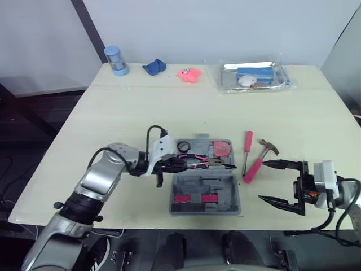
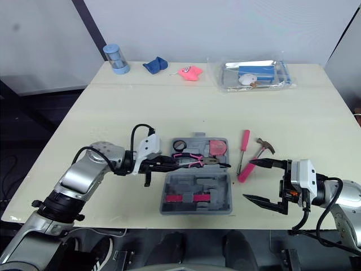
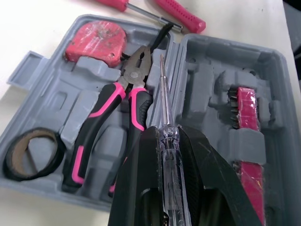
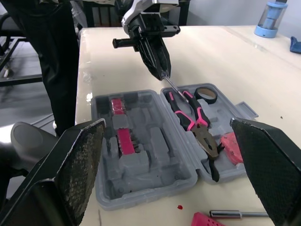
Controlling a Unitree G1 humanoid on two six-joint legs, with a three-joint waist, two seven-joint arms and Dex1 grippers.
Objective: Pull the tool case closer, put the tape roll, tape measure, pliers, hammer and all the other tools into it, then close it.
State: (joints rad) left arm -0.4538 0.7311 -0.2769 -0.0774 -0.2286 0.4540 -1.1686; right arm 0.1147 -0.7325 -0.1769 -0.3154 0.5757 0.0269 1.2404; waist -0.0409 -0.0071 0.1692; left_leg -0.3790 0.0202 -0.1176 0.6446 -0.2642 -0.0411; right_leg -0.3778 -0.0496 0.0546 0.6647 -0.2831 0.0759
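Grey moulded plastic tool case [image 1: 225, 192] lies open near the front edge of the cream table [image 1: 169, 107], its 2 halves both showing. The left gripper [image 1: 176, 164] is clamped on a clear-handled screwdriver [image 3: 164, 141]. Its long axis runs crosswise, tip pointing to the robot's right over the black-and-pink pliers [image 1: 198, 161] in the far half (with a black tape roll [image 3: 10, 165] and a red tape measure [image 1: 221, 149]). The right gripper [image 1: 264, 180] is spread wide and empty, right of the case, near a pink-handled hammer [image 1: 256, 166] and a pink screwdriver [image 1: 247, 148] on the table. A pale wall stands behind.
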